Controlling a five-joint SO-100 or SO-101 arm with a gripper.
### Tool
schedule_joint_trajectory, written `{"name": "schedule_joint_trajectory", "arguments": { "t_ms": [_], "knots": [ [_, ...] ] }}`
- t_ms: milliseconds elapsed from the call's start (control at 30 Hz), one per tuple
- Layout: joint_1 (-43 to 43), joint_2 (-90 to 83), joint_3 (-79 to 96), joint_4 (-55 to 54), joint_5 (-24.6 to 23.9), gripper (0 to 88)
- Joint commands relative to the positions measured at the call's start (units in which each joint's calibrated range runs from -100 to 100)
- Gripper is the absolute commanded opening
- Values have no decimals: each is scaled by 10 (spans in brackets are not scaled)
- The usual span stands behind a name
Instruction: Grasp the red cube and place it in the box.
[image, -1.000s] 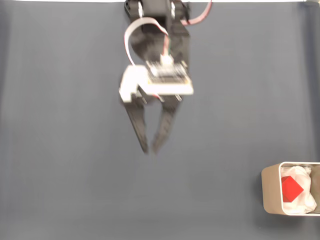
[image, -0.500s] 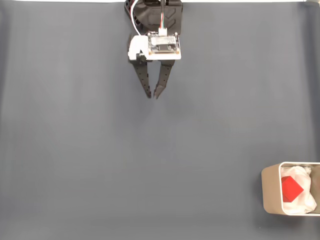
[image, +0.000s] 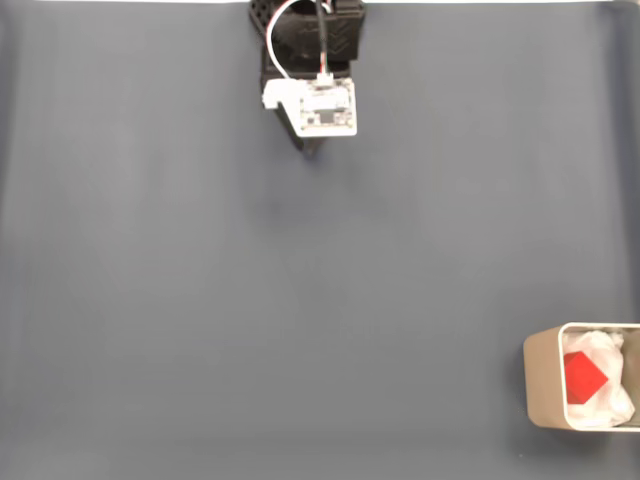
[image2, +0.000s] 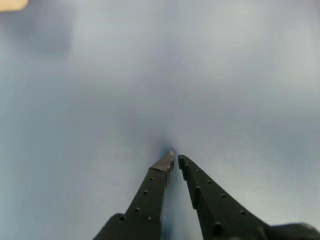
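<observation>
1. One red cube (image: 584, 378) sits inside the box (image: 540, 385), on white padding.
2. Gripper (image2: 175, 160) has pulled back to the far edge, fingers nearly closed, holding nothing.
3. Job looks done.

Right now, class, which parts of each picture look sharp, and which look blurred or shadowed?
Fixed view: evenly lit and sharp; the red cube in the box is crisp. Wrist view: the gripper fingers are sharp, the blue table soft and hazy, with a dark shadow at the fingertips.

No readable text, label or number anywhere.
</observation>
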Motion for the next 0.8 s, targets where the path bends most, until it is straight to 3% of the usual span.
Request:
{"name": "schedule_joint_trajectory", "arguments": {
  "t_ms": [0, 767],
  "knots": [
    [-7, -7, 5, 59, -2, 0],
    [-8, -7, 5, 68, -16, 2]
  ]
}}
